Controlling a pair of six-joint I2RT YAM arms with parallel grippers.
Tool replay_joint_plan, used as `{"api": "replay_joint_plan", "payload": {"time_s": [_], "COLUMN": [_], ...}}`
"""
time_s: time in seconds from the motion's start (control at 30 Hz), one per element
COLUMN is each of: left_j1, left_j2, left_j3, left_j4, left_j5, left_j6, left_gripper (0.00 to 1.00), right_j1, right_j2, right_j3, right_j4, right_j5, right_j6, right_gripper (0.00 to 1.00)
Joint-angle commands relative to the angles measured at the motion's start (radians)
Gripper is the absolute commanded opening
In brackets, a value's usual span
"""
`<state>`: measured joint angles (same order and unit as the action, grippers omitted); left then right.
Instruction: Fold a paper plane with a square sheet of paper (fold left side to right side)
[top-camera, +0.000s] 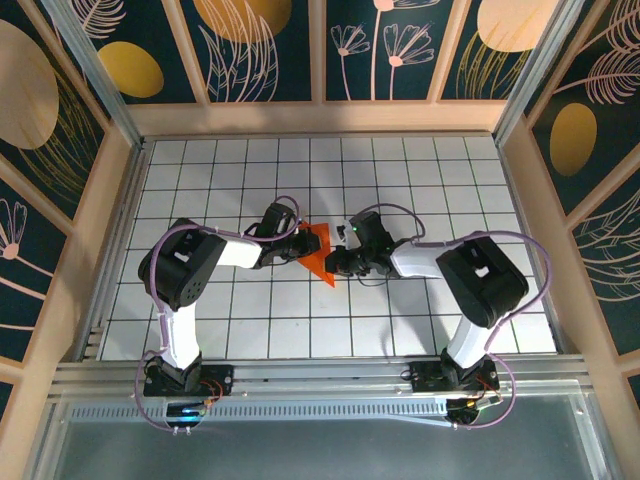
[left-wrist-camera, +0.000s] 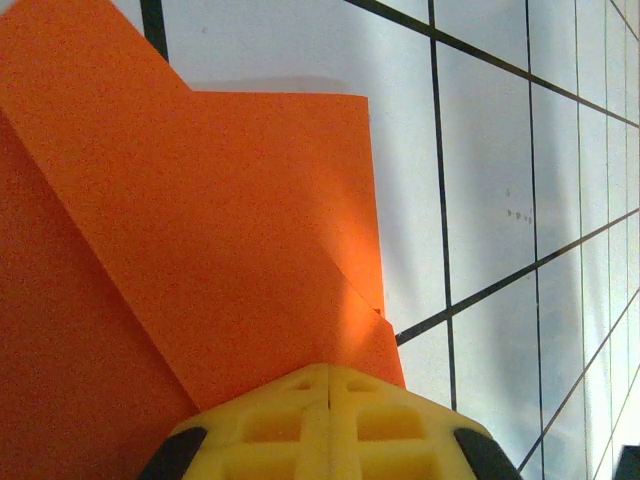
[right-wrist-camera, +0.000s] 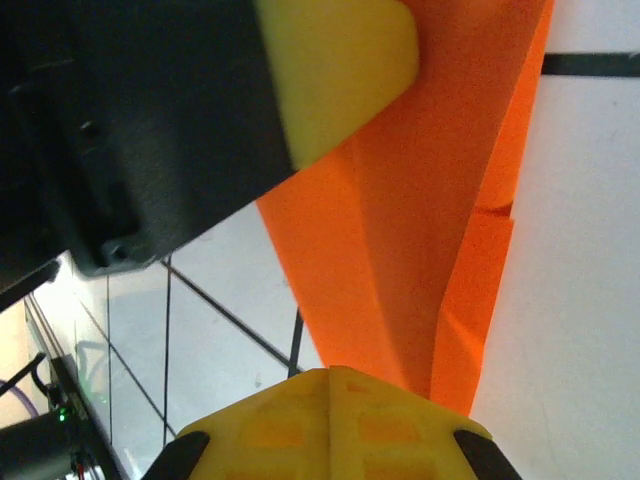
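Observation:
The square sheet of paper (top-camera: 322, 255) is bright orange and lies on the gridded table as a creased wedge with its point toward the near edge. My left gripper (top-camera: 298, 247) is shut, its yellow fingertips resting on the wedge's left side. In the left wrist view the shut tips (left-wrist-camera: 330, 368) meet the layered paper (left-wrist-camera: 200, 230) near a folded edge. My right gripper (top-camera: 338, 265) is also shut and touches the wedge's right side near its point. The right wrist view has its shut tips (right-wrist-camera: 330, 372) on the paper (right-wrist-camera: 400, 230), with the left gripper's yellow finger (right-wrist-camera: 340, 70) above.
The white gridded table (top-camera: 420, 190) is enclosed by wooden walls (top-camera: 320, 117) at the back and sides. Both arm bases (top-camera: 190, 378) stand on a metal rail at the near edge. Cables loop above each forearm.

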<state>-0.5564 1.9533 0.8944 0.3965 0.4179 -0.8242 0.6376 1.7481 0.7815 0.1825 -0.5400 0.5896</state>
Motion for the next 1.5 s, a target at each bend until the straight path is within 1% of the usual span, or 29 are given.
{"api": "replay_joint_plan", "payload": {"time_s": [0.0,0.43,0.6,1.03,1.47], "left_j1": [0.003,0.003,0.003,0.005,0.004], "left_j2": [0.042,0.043,0.045,0.054,0.054], "left_j3": [-0.008,-0.009,-0.008,-0.002,0.000], "left_j4": [-0.074,-0.083,-0.085,-0.112,-0.119], "left_j5": [-0.048,-0.057,-0.060,-0.092,-0.100], "left_j6": [0.003,-0.004,-0.007,-0.025,-0.025], "left_gripper": [0.00,0.00,0.00,0.00,0.00], "right_j1": [0.002,0.003,0.009,0.047,0.057], "right_j2": [0.041,0.105,0.120,0.033,-0.012], "right_j3": [0.038,0.073,0.078,-0.033,-0.107], "right_j4": [0.057,0.078,0.056,0.000,0.014], "right_j5": [0.003,0.023,0.037,0.034,0.025], "right_j6": [0.025,0.024,0.015,0.026,0.045], "right_gripper": [0.00,0.00,0.00,0.00,0.00]}}
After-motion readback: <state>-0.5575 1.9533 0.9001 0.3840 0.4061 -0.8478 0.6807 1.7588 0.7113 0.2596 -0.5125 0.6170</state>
